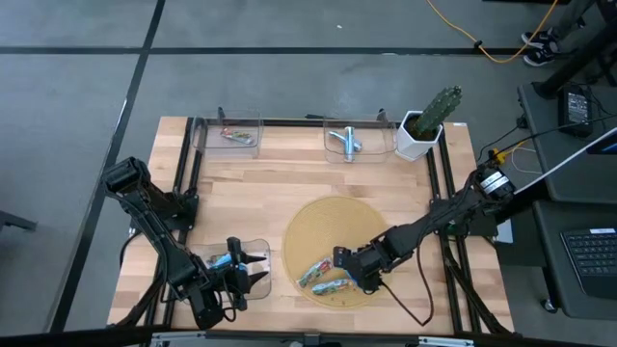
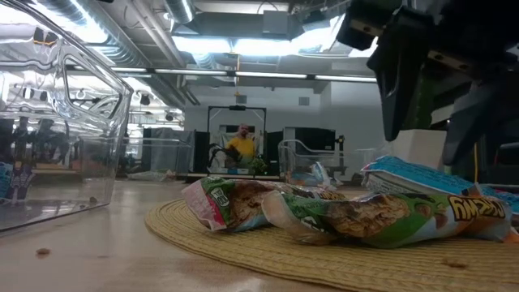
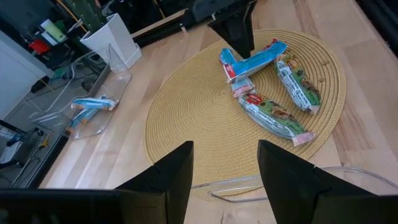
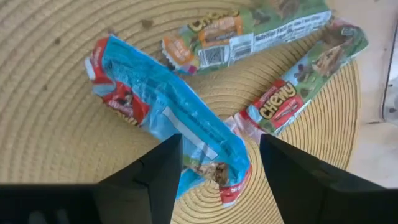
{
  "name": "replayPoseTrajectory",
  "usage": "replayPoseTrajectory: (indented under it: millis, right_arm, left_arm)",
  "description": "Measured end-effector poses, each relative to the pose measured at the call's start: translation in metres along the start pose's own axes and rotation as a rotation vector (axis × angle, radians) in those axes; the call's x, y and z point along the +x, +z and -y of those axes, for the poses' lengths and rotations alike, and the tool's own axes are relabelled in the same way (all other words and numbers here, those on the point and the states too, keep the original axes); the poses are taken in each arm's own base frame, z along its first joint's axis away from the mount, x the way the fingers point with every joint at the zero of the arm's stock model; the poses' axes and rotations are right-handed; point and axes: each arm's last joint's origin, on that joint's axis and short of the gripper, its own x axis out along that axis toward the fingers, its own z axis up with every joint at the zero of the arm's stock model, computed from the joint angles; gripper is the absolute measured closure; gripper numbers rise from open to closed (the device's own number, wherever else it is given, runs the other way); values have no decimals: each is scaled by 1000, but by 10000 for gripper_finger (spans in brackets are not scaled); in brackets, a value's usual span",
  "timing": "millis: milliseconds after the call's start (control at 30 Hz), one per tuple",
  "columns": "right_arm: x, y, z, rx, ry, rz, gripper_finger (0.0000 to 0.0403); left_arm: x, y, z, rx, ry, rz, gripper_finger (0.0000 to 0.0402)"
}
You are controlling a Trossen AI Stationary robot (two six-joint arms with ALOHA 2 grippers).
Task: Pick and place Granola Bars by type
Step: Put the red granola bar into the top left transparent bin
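crinkly blue foil bar (image 4: 166,118) (slim, shiny) lies on coiled woven mat (image 4: 56,162).

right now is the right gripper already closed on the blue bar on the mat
No, the right gripper hangs open, a finger on each side of the blue bar, which lies flat on the woven mat.

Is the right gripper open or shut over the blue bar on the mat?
Open. The right gripper's fingers stand apart on either side of the blue bar, which lies flat on the woven mat, not yet gripped.
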Motion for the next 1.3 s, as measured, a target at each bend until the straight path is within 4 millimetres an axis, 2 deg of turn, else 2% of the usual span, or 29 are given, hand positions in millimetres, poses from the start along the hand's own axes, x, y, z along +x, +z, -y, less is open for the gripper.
replayPoseTrajectory:
  millis: [133, 333, 467, 633, 867, 933, 1300]
  right_arm:
    - [6, -2, 1, -39, 6, -11, 187]
    - [25, -7, 0, -42, 42, -34, 185]
    - [28, -7, 1, -42, 22, -67, 196]
    - [23, -5, 8, -9, -3, -78, 241]
    - [17, 1, 14, -14, -10, -76, 367]
    - [14, 3, 15, -21, 0, -80, 392]
    - [-13, 16, 33, 135, 7, -83, 398]
  left_arm:
    - [0, 0, 0, 0, 0, 0, 231]
    - [0, 0, 0, 0, 0, 0, 231]
    - [0, 0, 0, 0, 0, 0, 231]
    - [0, 0, 0, 0, 0, 0, 231]
    - [0, 0, 0, -1, 0, 0, 231]
    - [0, 0, 0, -1, 0, 0, 231]
    - [0, 0, 0, -2, 0, 0, 231]
